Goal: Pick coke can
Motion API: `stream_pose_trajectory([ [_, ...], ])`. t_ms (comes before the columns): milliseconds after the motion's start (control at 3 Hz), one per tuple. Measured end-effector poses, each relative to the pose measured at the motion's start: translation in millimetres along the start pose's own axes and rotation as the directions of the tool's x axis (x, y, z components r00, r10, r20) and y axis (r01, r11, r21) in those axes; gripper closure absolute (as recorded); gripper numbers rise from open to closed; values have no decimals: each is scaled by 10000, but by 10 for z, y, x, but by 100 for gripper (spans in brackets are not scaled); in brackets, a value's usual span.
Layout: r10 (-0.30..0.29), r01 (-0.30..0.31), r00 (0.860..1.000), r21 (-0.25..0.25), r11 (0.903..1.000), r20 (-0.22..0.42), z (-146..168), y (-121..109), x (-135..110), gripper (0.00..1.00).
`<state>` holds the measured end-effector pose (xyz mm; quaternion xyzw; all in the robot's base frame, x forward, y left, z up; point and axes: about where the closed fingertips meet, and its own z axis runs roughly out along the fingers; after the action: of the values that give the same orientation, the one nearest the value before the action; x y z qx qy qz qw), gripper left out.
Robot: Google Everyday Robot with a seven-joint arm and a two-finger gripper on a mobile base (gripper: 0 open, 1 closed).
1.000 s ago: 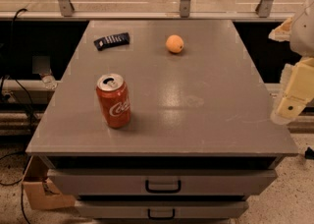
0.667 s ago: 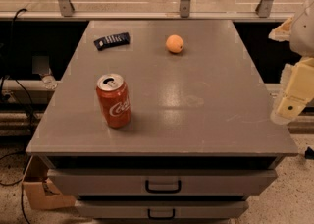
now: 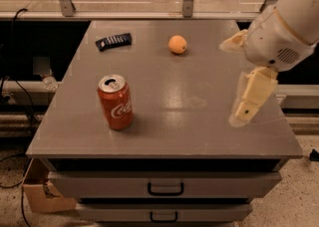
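The coke can [image 3: 115,102] is red with white script and a silver top. It stands upright on the grey table [image 3: 169,121], front left. My gripper [image 3: 231,83] hangs above the table's right side, far to the right of the can and well apart from it. Its two cream fingers are spread open and hold nothing. One finger [image 3: 250,97] points down toward the table; the other sticks out to the left higher up.
An orange fruit [image 3: 177,44] lies at the back middle. A black remote-like object [image 3: 113,41] lies at the back left. Drawers [image 3: 165,188] are below the table front. A cardboard box [image 3: 40,191] sits on the floor at left.
My arm has moved left from beyond the table's right edge to above its right side. The can, the fruit and the black object have not moved.
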<state>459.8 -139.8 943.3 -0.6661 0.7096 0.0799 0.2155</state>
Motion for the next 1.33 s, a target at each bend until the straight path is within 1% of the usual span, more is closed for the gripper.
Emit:
stream_pose_trajectory([
  [333,-312,413,9831,-526,9978,1804,349,30,-497,0],
  [667,-292,688,9388,-1038,9922,3432,672,86,-975,0],
  [1000,-228,922,8924,-1325,9869,4506,869,80,-1235,0],
  [1333,-176,1079,8614,-1490,9829,5076,1044,60,-1393,0],
])
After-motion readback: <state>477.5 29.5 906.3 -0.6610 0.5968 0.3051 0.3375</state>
